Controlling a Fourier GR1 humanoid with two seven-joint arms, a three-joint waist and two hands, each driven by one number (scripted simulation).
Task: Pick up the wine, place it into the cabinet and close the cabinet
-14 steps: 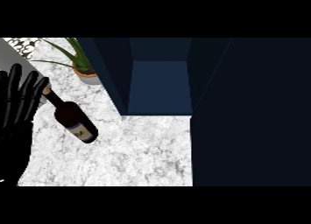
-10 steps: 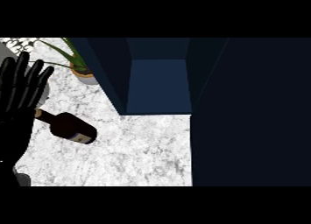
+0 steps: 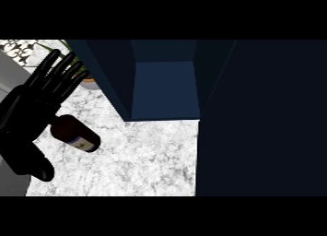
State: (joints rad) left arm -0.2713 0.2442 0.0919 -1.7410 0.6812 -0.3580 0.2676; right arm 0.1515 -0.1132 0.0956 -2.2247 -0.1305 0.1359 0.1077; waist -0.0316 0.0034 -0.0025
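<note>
A dark wine bottle (image 3: 76, 133) with a pale label lies on the white marble counter (image 3: 138, 156) at the left. My left hand (image 3: 37, 108) hovers over its neck end with straight, spread fingers, hiding that part of the bottle. The thumb (image 3: 31, 163) hangs down below the bottle. The open cabinet (image 3: 164, 87) shows its blue inside just right of the hand. Its dark door (image 3: 268, 115) stands open and fills the right side. My right hand is out of sight.
A potted plant (image 3: 86, 79) sits at the back left, mostly hidden behind the hand's fingers and the cabinet's left wall. A patterned tile wall (image 3: 20, 48) shows at the top left corner.
My left hand has moved right and forward over the bottle, now covering its neck. The bottle has turned and shifted slightly, and the plant is now mostly hidden.
</note>
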